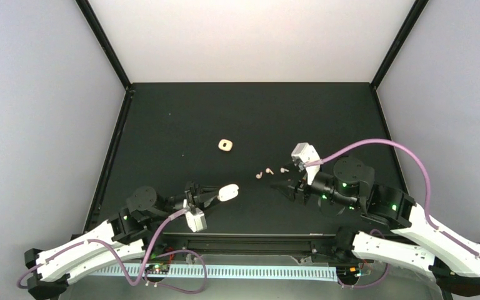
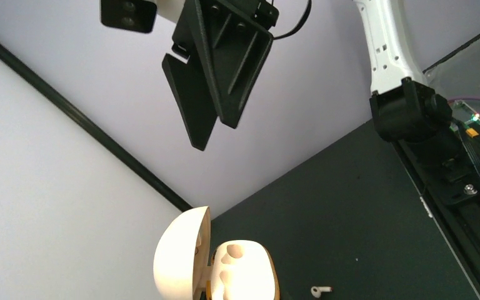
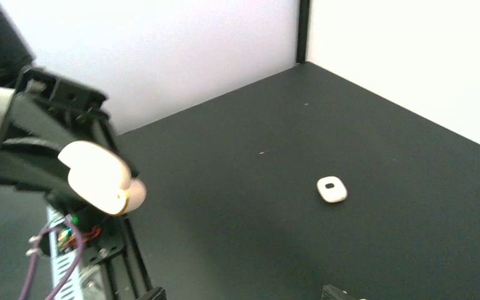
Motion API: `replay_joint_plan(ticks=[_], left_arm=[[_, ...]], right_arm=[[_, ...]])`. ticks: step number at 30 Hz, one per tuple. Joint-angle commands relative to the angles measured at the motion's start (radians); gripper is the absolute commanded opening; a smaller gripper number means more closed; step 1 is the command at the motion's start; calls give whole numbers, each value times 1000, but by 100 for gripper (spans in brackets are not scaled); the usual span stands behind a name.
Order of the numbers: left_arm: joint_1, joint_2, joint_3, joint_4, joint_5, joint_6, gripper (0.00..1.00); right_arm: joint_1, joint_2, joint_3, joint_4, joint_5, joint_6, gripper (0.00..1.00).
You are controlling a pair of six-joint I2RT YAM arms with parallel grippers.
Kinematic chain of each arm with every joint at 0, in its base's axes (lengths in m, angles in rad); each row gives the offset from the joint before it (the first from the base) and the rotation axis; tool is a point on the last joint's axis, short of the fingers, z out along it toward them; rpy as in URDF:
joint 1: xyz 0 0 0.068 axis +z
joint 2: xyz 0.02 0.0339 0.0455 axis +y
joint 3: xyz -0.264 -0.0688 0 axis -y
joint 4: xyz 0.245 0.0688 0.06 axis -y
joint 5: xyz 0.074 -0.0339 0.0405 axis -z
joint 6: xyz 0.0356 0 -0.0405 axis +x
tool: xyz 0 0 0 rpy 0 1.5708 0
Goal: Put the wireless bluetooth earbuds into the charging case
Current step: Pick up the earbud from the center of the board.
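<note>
while the left gripper pinches the open case, the right gripper, spread and empty, should next grab a near earbud.

The left arm was stretched inward, and the left gripper was closed on the charging case. The right arm was folded inward, and the right gripper was pointed leftward, its jaws parted and unfilled.

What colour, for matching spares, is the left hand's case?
The case: cream-white, gold trim; left wrist view shows best.
</note>
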Motion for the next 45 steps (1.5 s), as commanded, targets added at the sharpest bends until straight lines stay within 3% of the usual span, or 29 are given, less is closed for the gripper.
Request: replay_joint_plan(ticks=[1, 6, 9, 14, 17, 23, 32, 45], left_arm=[[-5, -28, -19, 38, -79, -107, 2], [-4, -54, -25, 38, -80, -200, 2], [-3, -62, -27, 18, -79, -273, 2], [-3, -76, -41, 19, -82, -397, 2], [-4, -90, -54, 38, -95, -455, 2], [-4, -133, -79, 30, -127, -461, 1], [-4, -146, -80, 43, -135, -514, 1], [-4, -135, -70, 37, -122, -499, 2]], right_arm=[[6, 61, 21, 59, 199, 75, 64], [-35, 183, 82, 25, 363, 183, 64], [-139, 211, 49, 30, 332, 277, 64], [-335, 175, -148, 96, 227, 485, 64], [-401, 170, -242, 123, 179, 529, 64], [-417, 222, -338, 194, 128, 514, 59], [-442, 387, -360, 212, 177, 522, 52], [-468, 493, -413, 225, 181, 483, 41]])
